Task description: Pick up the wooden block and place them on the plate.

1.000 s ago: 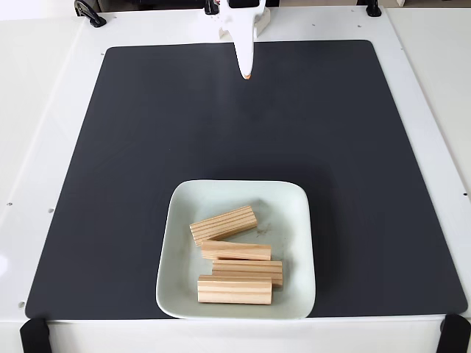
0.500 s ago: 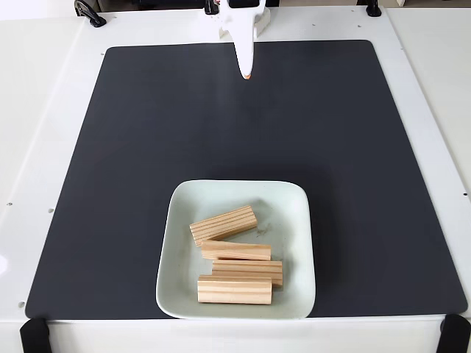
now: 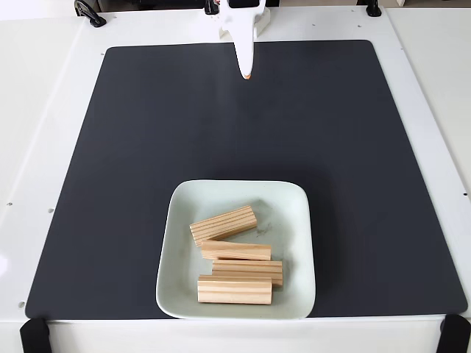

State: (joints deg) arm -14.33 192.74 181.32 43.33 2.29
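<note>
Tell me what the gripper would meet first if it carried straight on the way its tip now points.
The gripper points down the fixed view, toward the near edge. Going straight on, it would probably meet the black mat first, though its height above the mat is unclear. The plate lies further along that line.

In the fixed view, the dark mat point(image 3: 147, 147) is bare from the top of the frame down to the middle. The lower middle is taken up by the plate point(image 3: 294, 220), with four wooden blocks point(image 3: 223, 223) laid on it. Room is left on both sides of the plate.
</note>
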